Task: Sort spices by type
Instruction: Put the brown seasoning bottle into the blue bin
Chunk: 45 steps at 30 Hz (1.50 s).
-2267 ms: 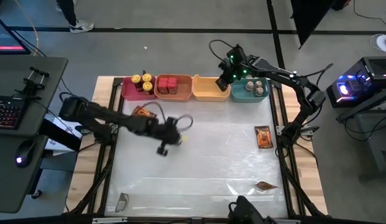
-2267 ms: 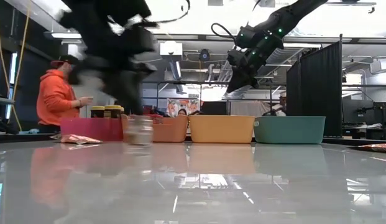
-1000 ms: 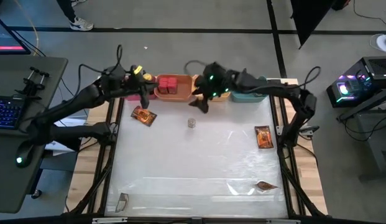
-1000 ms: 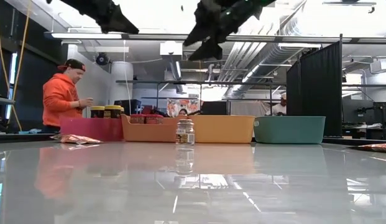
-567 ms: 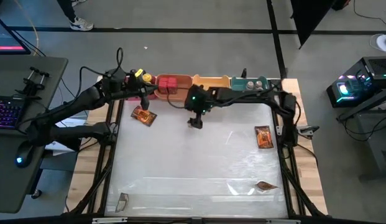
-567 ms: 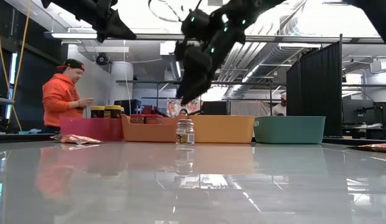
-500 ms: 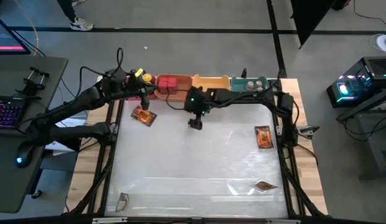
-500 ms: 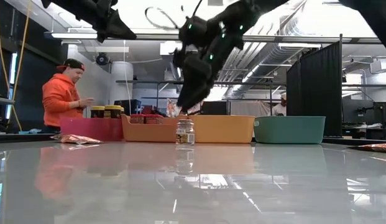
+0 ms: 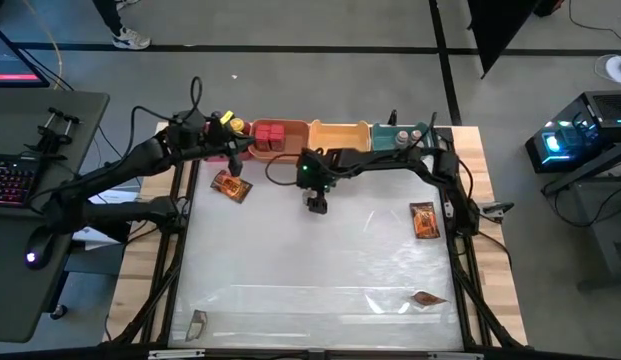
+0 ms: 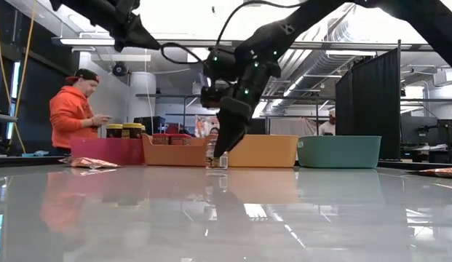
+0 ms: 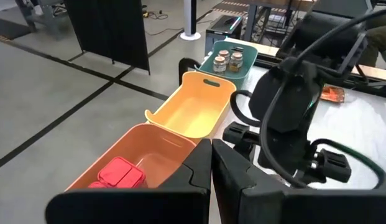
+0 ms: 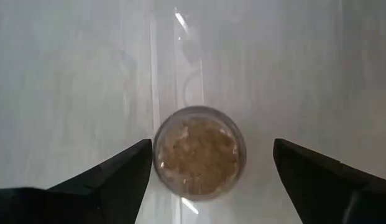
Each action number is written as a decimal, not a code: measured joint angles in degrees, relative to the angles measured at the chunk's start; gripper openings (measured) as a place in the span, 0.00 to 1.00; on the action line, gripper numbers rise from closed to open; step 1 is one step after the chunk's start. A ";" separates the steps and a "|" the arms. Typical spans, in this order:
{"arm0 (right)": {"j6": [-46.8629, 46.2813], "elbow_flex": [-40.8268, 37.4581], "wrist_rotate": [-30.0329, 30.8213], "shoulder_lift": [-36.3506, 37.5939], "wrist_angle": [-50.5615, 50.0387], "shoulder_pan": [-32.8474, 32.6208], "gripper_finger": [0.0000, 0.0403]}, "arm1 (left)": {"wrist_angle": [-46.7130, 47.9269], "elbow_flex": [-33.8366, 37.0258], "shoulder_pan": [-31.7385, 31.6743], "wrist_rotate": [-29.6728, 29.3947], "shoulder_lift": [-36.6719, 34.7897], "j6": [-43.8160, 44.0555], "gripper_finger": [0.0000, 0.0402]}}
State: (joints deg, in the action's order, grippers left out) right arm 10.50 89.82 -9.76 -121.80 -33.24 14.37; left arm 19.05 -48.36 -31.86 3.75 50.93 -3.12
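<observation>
Right gripper [image 12: 208,168] spread wide around unlabelled jar [image 12: 199,151], gripping nothing, no legible writing

Four coloured bins [image 9: 339,139] line the table's [image 9: 320,270] far edge; a person [image 10: 69,113] stands beyond

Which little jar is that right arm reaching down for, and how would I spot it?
Start at the row of four bins along the table's far edge. Just in front of it, the little jar stands alone on the bare tabletop, between the open fingers of the right pincer. Every other jar sits inside a bin.
</observation>
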 joint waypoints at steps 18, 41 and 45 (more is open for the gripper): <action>1.53 0.00 1.86 -0.50 1.72 -0.61 0.46 | 0.36 -0.02 0.00 -2.12 0.93 0.52 0.00; -9.61 -19.63 11.44 35.69 -19.94 24.45 0.46 | 0.28 -0.07 0.02 -2.95 5.87 0.07 0.00; -24.44 -25.72 16.77 42.06 -15.94 30.20 0.46 | -1.81 -0.07 0.01 -2.93 6.49 0.06 0.00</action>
State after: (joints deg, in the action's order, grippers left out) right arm -13.94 64.10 7.01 -79.74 -49.18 44.57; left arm 17.24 -48.42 -31.85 0.82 57.42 -3.05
